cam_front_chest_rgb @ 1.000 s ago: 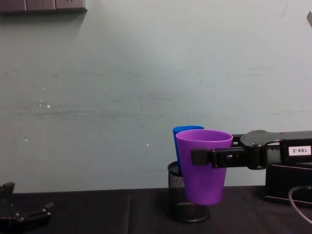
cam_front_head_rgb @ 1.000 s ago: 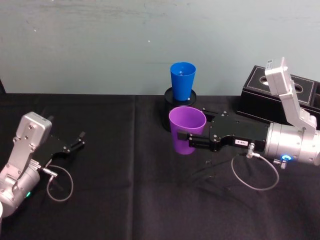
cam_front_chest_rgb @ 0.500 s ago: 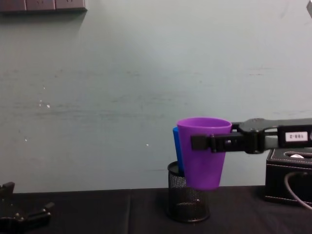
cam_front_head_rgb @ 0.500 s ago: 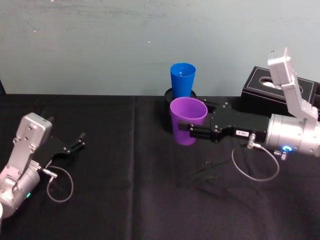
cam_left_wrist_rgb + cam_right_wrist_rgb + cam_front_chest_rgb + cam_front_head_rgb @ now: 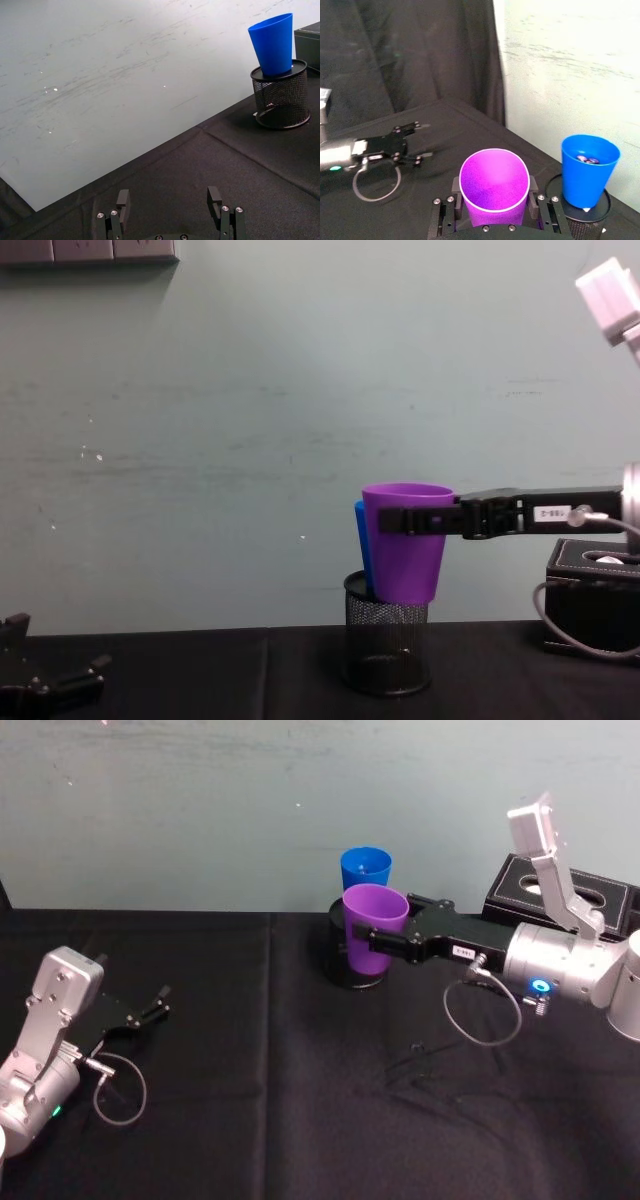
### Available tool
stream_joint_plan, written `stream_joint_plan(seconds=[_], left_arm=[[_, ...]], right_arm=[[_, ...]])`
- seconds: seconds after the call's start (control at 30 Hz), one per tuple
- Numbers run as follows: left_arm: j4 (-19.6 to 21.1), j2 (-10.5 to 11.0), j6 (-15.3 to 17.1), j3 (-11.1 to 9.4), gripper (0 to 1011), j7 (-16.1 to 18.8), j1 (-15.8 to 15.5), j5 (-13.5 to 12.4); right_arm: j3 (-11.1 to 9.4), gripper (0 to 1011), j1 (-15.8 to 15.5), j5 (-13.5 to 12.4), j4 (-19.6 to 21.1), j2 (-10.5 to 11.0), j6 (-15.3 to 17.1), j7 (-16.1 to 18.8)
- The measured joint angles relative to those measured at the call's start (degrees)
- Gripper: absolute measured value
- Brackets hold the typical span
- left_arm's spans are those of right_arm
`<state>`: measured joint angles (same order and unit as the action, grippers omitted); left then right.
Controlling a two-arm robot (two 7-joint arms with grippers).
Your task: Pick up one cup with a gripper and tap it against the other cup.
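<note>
Mid-frame, the right gripper [image 5: 375, 934] squeezes the purple cup [image 5: 365, 958] up beside the blue cup [image 5: 365, 872]; the left gripper [image 5: 157, 1001] rests open, lower-left.

This reads as a robotics lab or test room, not a home. A desk [image 5: 300, 1120] draped in wrinkled black cloth stands against a bare, scuffed pale wall [image 5: 250, 390], and a black curtain [image 5: 420, 50] closes off one side. A silver robot arm [image 5: 565, 975] with loose cables reaches over the desk, near a mesh pen holder [image 5: 281, 100] and a black box [image 5: 615, 900].
</note>
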<state>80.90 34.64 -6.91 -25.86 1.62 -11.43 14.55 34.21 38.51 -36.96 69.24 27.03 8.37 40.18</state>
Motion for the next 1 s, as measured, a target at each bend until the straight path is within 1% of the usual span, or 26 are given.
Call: stream_joint_plan(seconds=[0.13,0.23,0.27,0.47,0.7,1.0], left_arm=[[0.0,0.0,0.0,0.0,1011,0.0,0.0,0.0],[0.0,0.0,0.0,0.0,1011,0.0,0.0,0.0],[0.0,0.0,0.0,0.0,1012,0.0,0.0,0.0],[0.0,0.0,0.0,0.0,1011,0.0,0.0,0.0],[0.0,0.0,0.0,0.0,1011,0.0,0.0,0.0],[0.0,0.0,0.0,0.0,1012,0.0,0.0,0.0]], right_arm=[[0.0,736,0.6,0.4,-1.6,-1.3,0.0,-1.3],[-0.1,736,1.3,1.4,-3.2,-2.7,-0.2,-2.9],[-0.1,736,1.3,1.4,-3.2,-2.7,-0.2,-2.9],[-0.5,736,2.2,3.5,-5.4,-4.8,-1.0,-5.3],[-1.0,735,2.5,5.9,-6.6,-6.3,-1.6,-7.9],[-1.9,736,2.6,7.7,-7.6,-7.7,-1.7,-9.4]])
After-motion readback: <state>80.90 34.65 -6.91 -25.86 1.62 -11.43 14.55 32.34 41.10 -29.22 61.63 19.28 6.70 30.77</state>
